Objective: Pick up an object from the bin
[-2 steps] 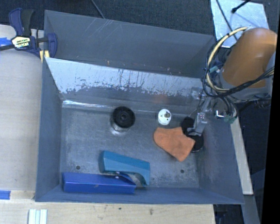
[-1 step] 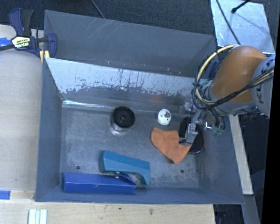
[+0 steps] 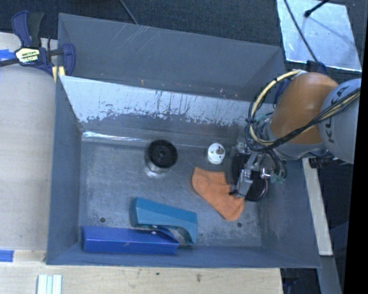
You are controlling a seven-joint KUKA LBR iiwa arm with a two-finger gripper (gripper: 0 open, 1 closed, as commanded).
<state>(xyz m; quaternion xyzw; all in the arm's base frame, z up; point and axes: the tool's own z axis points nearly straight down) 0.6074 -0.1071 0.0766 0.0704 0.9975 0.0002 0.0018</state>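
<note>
Inside the grey bin, the robot's hand hangs at an orange cloth's right edge; whether it is open or closed cannot be told.

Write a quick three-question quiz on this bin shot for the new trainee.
1. True or false: the hand is over the blue stapler.
2. Which thing lies nearest the hand? A) black round cap B) orange cloth C) small white round thing
3. Fill in (top/bottom): as the picture shows it, the blue stapler lies by the ___ wall of the bin.
Key: 1 false, 2 B, 3 bottom.
</note>
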